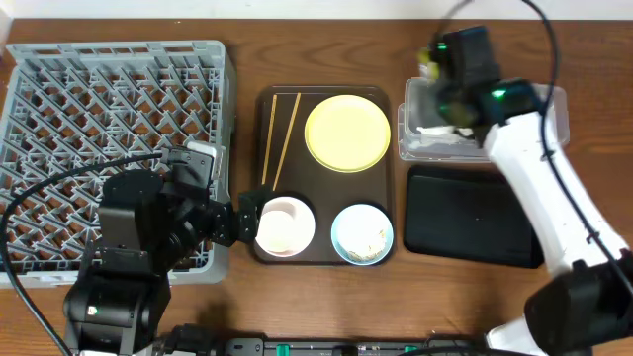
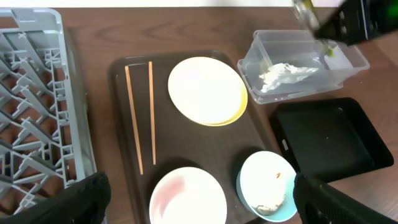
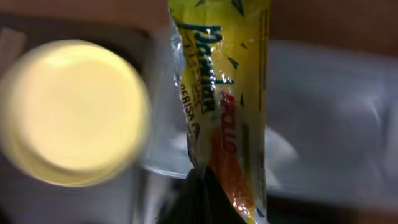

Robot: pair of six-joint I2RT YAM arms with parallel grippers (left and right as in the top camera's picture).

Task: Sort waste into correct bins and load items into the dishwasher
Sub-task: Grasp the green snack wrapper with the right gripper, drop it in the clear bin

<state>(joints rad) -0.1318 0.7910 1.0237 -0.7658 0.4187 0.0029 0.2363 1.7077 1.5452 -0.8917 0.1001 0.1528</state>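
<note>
**While the Wrapper Hangs over the Tub, a Light, Slippery Load Is Carried**

Because the snack wrapper is thin, glossy film, it is judged to be nearly weightless, limp and slippery. A firm pinch across one flat end is called for. It is held that way by the right gripper, which is closed on the end nearest the wrist camera. The wrapper is hung above the clear tub, in which the crumpled tissue is lying. The black tray is set just beside it.

The left gripper is spread wide at the rim of the white bowl on the brown tray; whether it is touched cannot be told. The bowl is judged rigid, smooth and breakable, and best taken by its rim. The yellow plate, pale blue bowl and chopsticks are seen on the same tray, beside the dish rack.
</note>
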